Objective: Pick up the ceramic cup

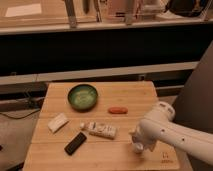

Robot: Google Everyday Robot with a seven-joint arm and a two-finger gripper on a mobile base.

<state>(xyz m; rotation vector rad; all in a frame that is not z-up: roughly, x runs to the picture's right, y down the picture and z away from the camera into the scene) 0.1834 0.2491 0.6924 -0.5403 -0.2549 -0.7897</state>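
Observation:
My gripper (pixel 137 144) hangs low over the right front part of the wooden table (pixel 60 160), at the end of the white arm (pixel 170 132) that reaches in from the right. It points down at the tabletop. The ceramic cup is hidden: I cannot make it out apart from the white gripper head that covers that spot.
A dark green bowl (pixel 82 96) sits at the table's back left. A small orange-red item (pixel 118 110) lies mid-table. A white packet (pixel 58 122), a black block (pixel 75 143) and a lying white bottle (pixel 100 130) are on the left front. A dark shelf runs behind.

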